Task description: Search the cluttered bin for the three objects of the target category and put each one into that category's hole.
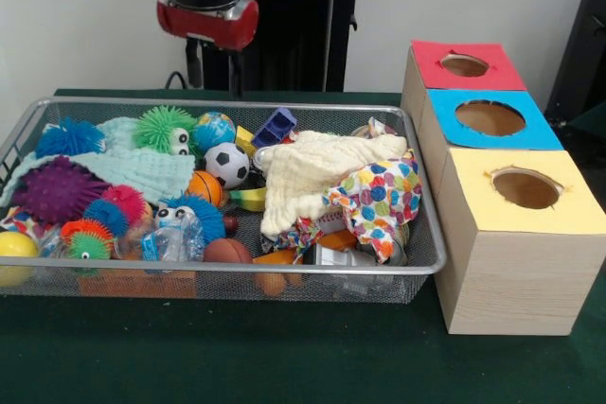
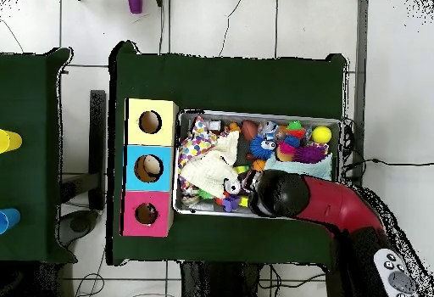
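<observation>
The bin (image 1: 417, 267) stands on the green table (image 1: 237, 366) and is full of mixed clutter. On one side lie spiky balls: purple (image 1: 55, 188), blue (image 1: 68, 137) and green (image 1: 163, 127). A mint cloth (image 1: 142, 169) lies among them. Mid-bin sit a soccer ball (image 1: 227, 165), a globe ball (image 1: 214, 130), a small basketball (image 1: 204, 186) and a blue block (image 1: 276, 126). A cream cloth (image 1: 317, 172) and a dotted cloth (image 1: 379, 201) cover the side nearest the boxes.

Three boxes stand in a row just beside the bin. The red-topped box (image 1: 431, 68) is farthest from the front camera. Its hole (image 1: 464, 65) shows only shadow in both views, so its contents cannot be told. The blue-topped box (image 1: 445, 106) and the yellow-topped box (image 1: 511, 262) follow in the row.

The arm (image 2: 326, 202) reaches over the bin edge on the robot's side, above the ball area. The gripper (image 1: 215, 68) hangs above the bin's far rim and touches nothing. Only thin dark stems show below the red collar, set apart: it is open. Nothing appears to be carried.

Judged status: the search is in hand. No delivery to the red box can be confirmed. All three objects may remain to be found, some possibly under the cloths.
</observation>
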Available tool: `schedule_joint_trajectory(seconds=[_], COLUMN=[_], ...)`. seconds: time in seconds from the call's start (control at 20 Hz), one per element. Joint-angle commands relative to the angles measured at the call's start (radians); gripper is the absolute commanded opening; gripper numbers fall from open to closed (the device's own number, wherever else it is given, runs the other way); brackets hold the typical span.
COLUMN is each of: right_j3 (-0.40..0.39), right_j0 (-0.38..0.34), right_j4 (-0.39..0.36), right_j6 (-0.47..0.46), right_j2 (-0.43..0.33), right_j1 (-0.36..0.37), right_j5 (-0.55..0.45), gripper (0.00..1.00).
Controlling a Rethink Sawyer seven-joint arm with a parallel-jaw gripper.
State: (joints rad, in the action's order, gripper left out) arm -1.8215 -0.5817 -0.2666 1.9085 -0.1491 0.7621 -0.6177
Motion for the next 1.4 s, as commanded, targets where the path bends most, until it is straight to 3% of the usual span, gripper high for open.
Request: schedule_joint_trajectory(seconds=[0.05, 0.3, 0.7, 1.05, 1.4], right_j3=[0.227, 0.324, 0.395, 0.312, 0.351], right_j0=[-0.033, -0.021, -0.029, -0.049, -0.056], right_j4=[-0.088, -0.075, -0.128, -0.146, -0.195], right_j6=[-0.105, -0.068, -0.111, -0.086, -0.059], right_j2=[-0.017, -0.004, 0.003, 0.005, -0.001], right_j1=[-0.131, -0.181, -0.211, -0.192, -0.301], right_j5=[-0.150, -0.250, -0.287, -0.213, -0.124], gripper=[1.00, 1.00, 1.00, 1.00, 1.00])
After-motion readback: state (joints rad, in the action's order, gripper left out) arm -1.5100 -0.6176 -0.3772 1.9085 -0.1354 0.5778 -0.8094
